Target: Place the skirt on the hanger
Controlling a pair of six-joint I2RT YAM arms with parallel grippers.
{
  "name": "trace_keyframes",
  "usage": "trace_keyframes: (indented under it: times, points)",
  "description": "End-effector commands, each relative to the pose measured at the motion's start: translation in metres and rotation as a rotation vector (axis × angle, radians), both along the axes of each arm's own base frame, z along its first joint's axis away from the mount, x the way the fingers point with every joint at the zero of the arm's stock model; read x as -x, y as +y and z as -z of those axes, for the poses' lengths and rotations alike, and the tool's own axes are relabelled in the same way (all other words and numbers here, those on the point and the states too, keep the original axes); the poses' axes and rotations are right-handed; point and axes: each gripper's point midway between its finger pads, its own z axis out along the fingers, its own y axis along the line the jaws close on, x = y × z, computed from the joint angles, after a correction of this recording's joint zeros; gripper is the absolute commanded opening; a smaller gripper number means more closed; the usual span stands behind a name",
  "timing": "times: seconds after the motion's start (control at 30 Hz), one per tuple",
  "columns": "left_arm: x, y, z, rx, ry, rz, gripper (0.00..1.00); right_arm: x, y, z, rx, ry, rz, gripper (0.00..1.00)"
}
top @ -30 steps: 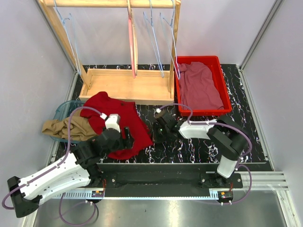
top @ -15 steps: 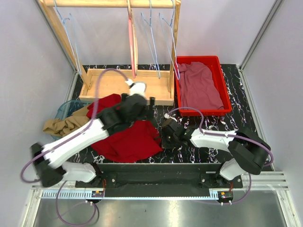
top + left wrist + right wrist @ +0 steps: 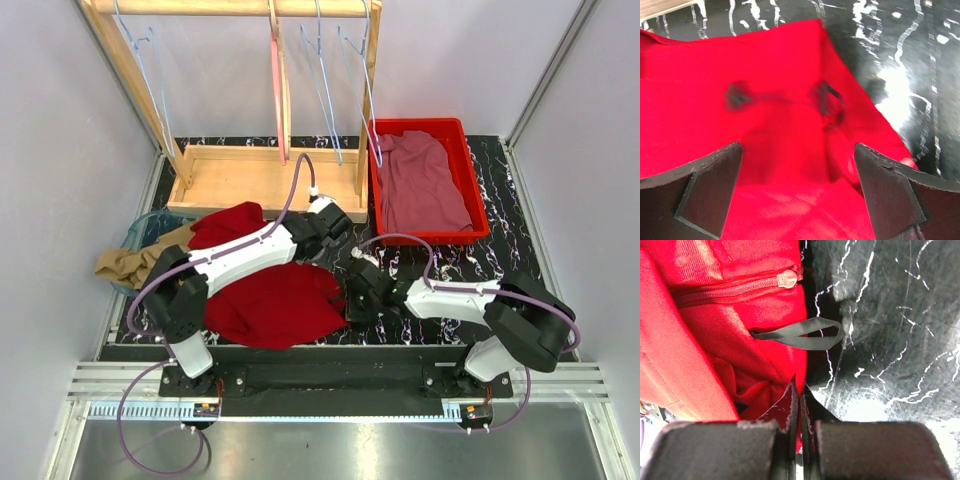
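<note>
Since a second ago my left arm has swung from the near left corner out across the cloth, and its jaws have spread wide. My right gripper has slid a little to the right, and the skirt has followed it and spread out.

The table is black with white veining. Along its far edge stands the wooden rack. From its top rail hang the blue wire hangers and one pink hanger, all bare.

In the far right corner the red bin holds a maroon garment.

The skirt lies flat on the table left of centre, running from the rack's base down to the near edge. It is well apart from every hanger. My own left arm lies slantwise over it, covering its middle.

At the left edge a blue basin holds a tan garment that spills over its rim, just beside the skirt.

My left gripper hovers over the skirt's far right corner, close to the rack's base. Its jaws stand wide apart and hold nothing.

My right gripper sits at the skirt's right edge. Its jaws are pressed together on the red hem.

Just beyond those tips a black loop sticks out from the cloth. A zipper pull lies above it.
</note>
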Motion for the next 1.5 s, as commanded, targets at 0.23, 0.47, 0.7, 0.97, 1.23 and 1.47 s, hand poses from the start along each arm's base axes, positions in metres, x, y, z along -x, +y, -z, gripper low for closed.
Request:
trace_keyframes:
  times: [0.23,0.47,0.7,0.97,1.23,1.47]
  points:
    - [-0.035,0.020,0.004,-0.084,-0.037,-0.078,0.56,0.008,-0.019,-0.002,0.014,-0.020,0.049,0.00]
    - [-0.053,0.057,-0.058,-0.091,-0.172,-0.179,0.00,-0.008,-0.009,-0.024,-0.010,-0.083,0.063,0.00]
    - [-0.058,0.112,-0.167,-0.027,-0.406,-0.322,0.00,-0.056,0.019,-0.086,0.038,-0.247,0.040,0.00]
    - [-0.019,0.169,-0.290,0.115,-0.653,-0.395,0.00,-0.097,0.022,-0.236,-0.084,-0.530,0.138,0.00]
    - [0.023,0.178,-0.348,0.326,-0.761,-0.284,0.00,-0.088,-0.045,-0.349,-0.178,-0.764,0.286,0.00]
    - [0.034,0.151,-0.352,0.479,-0.748,-0.129,0.00,-0.067,-0.110,-0.397,-0.200,-0.877,0.396,0.00]
